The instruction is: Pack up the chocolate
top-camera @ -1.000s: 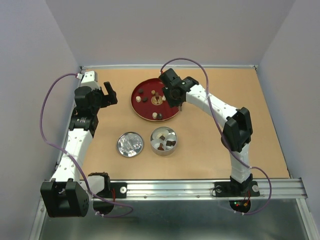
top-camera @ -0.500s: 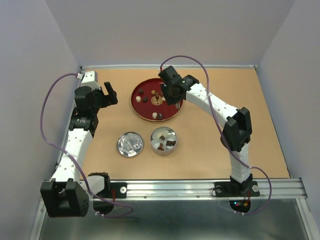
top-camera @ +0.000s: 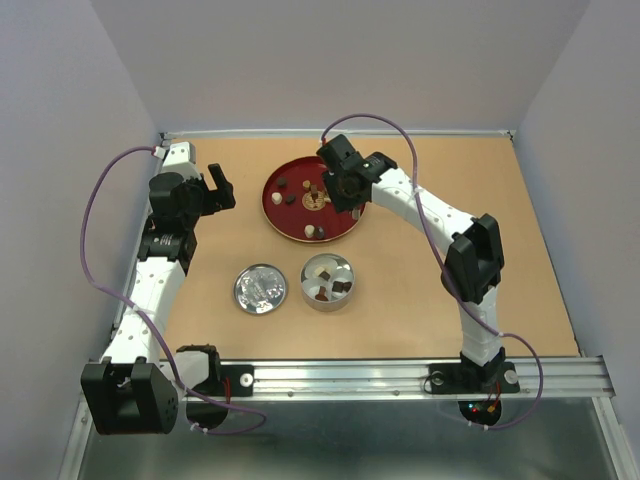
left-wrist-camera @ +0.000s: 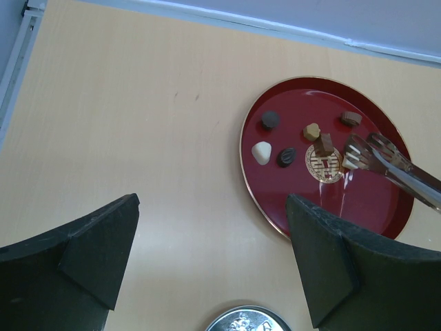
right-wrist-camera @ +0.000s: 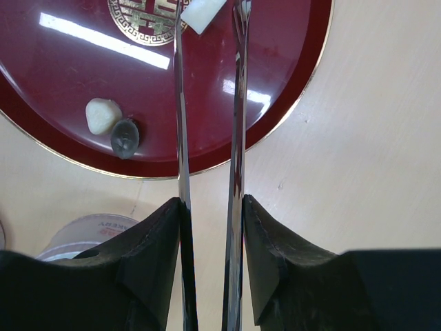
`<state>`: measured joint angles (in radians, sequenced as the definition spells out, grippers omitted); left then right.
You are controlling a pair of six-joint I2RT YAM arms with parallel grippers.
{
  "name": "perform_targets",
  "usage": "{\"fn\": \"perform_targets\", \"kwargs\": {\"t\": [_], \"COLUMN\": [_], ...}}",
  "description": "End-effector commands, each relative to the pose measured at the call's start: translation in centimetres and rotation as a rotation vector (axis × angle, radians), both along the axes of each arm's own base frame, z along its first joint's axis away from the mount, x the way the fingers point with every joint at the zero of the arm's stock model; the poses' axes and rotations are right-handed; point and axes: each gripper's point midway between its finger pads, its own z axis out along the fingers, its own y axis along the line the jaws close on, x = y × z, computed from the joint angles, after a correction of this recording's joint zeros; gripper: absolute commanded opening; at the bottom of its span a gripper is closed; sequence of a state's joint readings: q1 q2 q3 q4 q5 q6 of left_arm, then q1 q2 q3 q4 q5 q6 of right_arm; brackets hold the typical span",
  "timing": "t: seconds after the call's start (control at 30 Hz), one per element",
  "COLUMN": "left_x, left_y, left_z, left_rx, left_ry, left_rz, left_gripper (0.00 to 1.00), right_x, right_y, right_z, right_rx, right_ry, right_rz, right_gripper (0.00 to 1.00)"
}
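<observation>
Tan tabletop (top-camera: 500, 200), right hand (right-wrist-camera: 210, 210) tight around tongs (right-wrist-camera: 180, 138) above red plate (right-wrist-camera: 83, 69), left hand (left-wrist-camera: 212, 203) agape.

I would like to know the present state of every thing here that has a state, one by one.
Left gripper: open, empty.
Right gripper: shut on the metal tongs.
Metal tongs: tips on either side of a white chocolate on the red plate.
Round tin: open, a few chocolates inside.
Tin lid: off, flat beside the tin.

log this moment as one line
right fingers: shut on long metal tongs | tongs: tips at cream-white chocolate piece on round red plate | left fingers: open, aside
</observation>
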<state>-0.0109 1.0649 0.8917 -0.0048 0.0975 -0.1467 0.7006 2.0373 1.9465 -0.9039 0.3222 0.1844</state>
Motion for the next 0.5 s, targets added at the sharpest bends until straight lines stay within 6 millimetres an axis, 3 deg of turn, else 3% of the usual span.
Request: {"fn": "perform_targets", "kwargs": {"t": [0.0, 0.47], "left_x": [0.4, 0.4], "left_y": [0.0, 0.1], "left_z": [1.6, 1.7], "left_rx": [0.003, 0.007], "left_ry": [-0.053, -0.054], "left_rz": [-0.006, -0.001], "left_gripper": [0.99, 0.99], "right_x": [0.7, 0.7], "right_y": [0.2, 0.7], "right_z": [1.0, -0.8], "right_rx": [0.044, 0.028], "right_ry": [-0.042, -0.001], "right_rz": [-0.024, -0.004], "right_gripper": [0.45, 0.43]}}
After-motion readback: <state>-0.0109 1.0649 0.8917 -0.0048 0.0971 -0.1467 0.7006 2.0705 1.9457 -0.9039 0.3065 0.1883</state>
